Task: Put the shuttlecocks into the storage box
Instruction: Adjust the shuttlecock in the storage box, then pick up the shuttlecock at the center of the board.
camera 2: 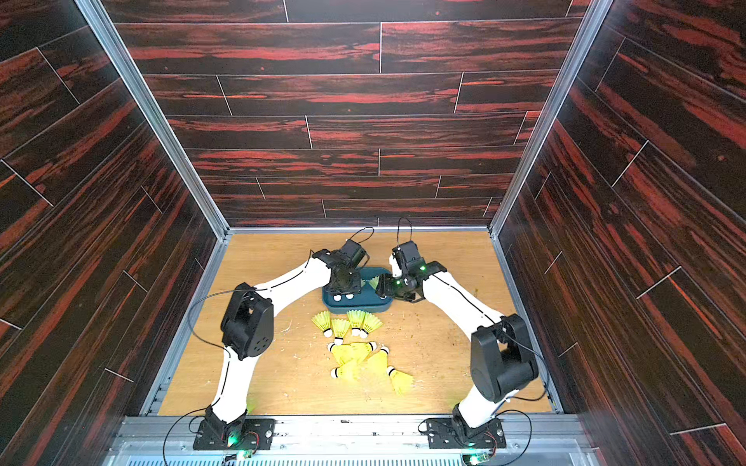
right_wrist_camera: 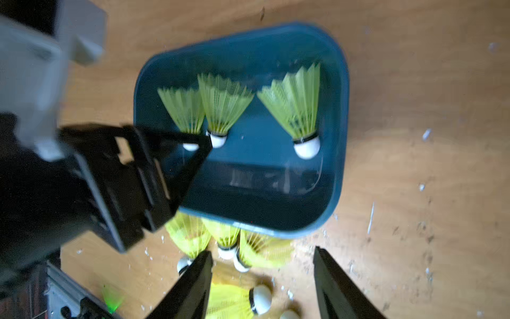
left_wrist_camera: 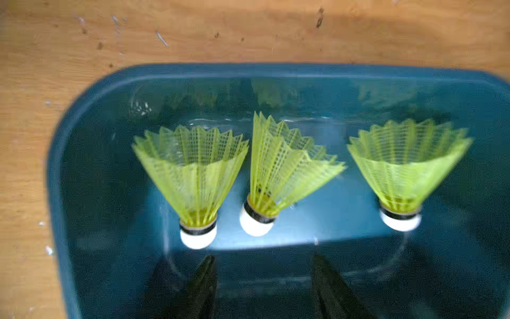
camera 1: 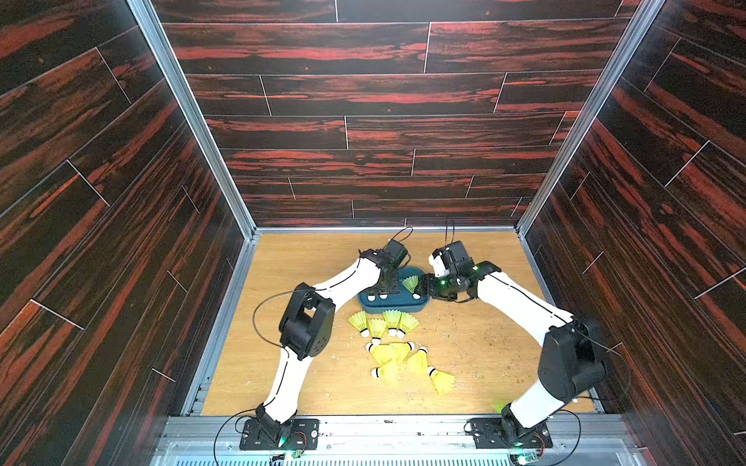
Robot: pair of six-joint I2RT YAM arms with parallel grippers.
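Note:
The teal storage box [camera 1: 393, 306] [camera 2: 357, 306] sits at the table's middle back. Three neon yellow-green shuttlecocks lie inside it, corks toward the front: one [left_wrist_camera: 193, 176], a second [left_wrist_camera: 281, 171] beside it, and a third [left_wrist_camera: 405, 168] apart from them. My left gripper [left_wrist_camera: 263, 265] hangs open over the box's left part, with nothing between its fingers. My right gripper [right_wrist_camera: 262, 251] is open and empty, by the box's right end [right_wrist_camera: 342, 138]. Several loose shuttlecocks [camera 1: 383, 322] stand on the table just in front of the box. More of them lie in a pile [camera 1: 393, 357] nearer the front.
One shuttlecock [camera 1: 442, 381] lies apart at the pile's front right. Small white flecks of debris [right_wrist_camera: 371, 218] litter the wooden table. Dark walls with aluminium posts [camera 1: 246, 226] close the sides and back. Both arm bases sit on the front rail [camera 1: 387, 427].

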